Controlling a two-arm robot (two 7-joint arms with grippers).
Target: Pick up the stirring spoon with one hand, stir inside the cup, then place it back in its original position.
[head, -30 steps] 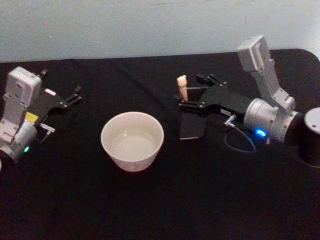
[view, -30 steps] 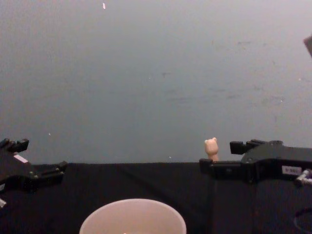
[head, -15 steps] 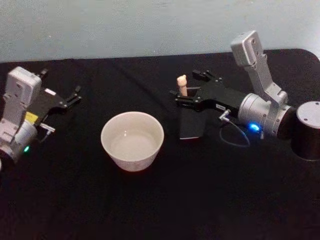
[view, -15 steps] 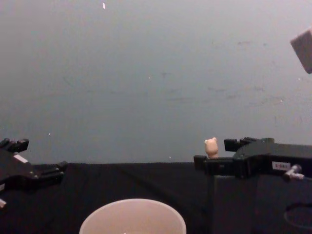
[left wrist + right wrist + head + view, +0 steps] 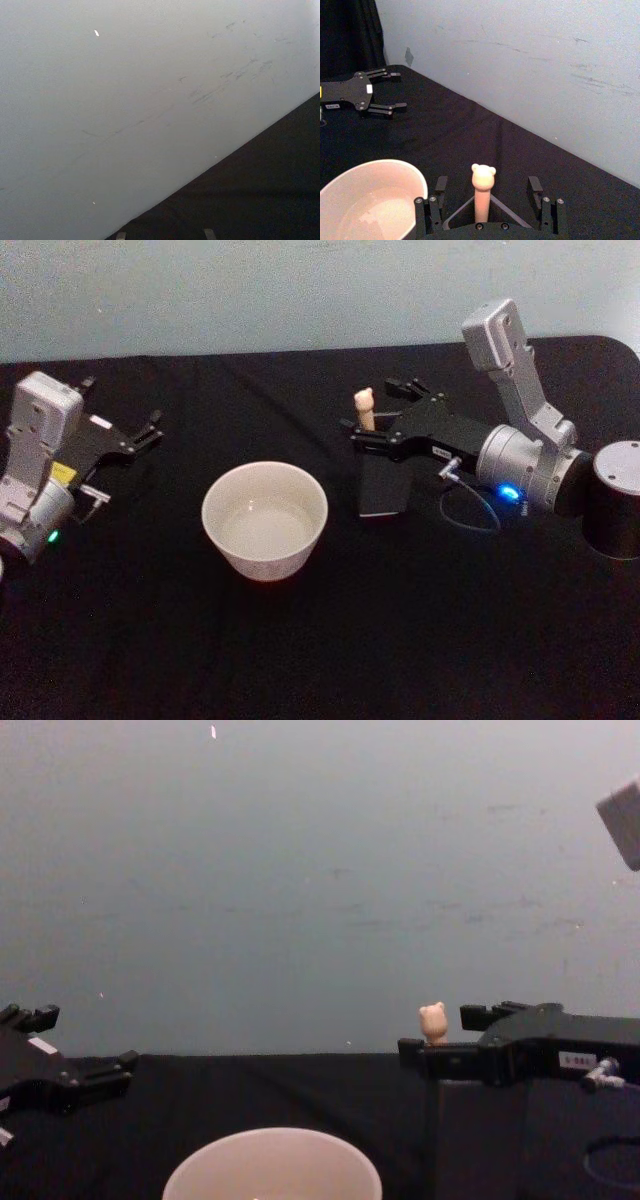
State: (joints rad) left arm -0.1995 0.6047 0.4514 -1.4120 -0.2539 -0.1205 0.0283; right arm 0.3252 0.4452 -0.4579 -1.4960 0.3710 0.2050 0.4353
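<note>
Status: approach stage; I judge the grasp has not yet been made.
Right pincer (image 5: 488, 186): fingers apart, one on each side of the spoon handle, level with its upper part just below the bear head. The right wrist view shows a gap on both sides, so nothing is clamped.
Stirring spoon (image 5: 365, 406): upright in the dark square holder (image 5: 383, 490), bear head uppermost. The shaft and bowl are hidden inside the holder.
Cup (image 5: 262, 560): round, cream-white, on the black surface (image 5: 400, 640) to the left of the holder and apart from it. I cannot tell whether it holds liquid.
Left pincer (image 5: 122, 408): parked far left above the surface, fingers apart, well away from cup and spoon.
Change: a second ago the right pincer sat only slightly farther right, already around the handle. By half a second ago it had slid in a little further. Since then I see almost no movement. Spoon, holder and cup have not shifted.
Meaning for task: alignment looks complete. The next action should be to close on the handle and lift straight up out of the holder.
Risk: the handle is slim and stands free, so an off-centre closure could tip it against the holder wall or drag the holder along.
</note>
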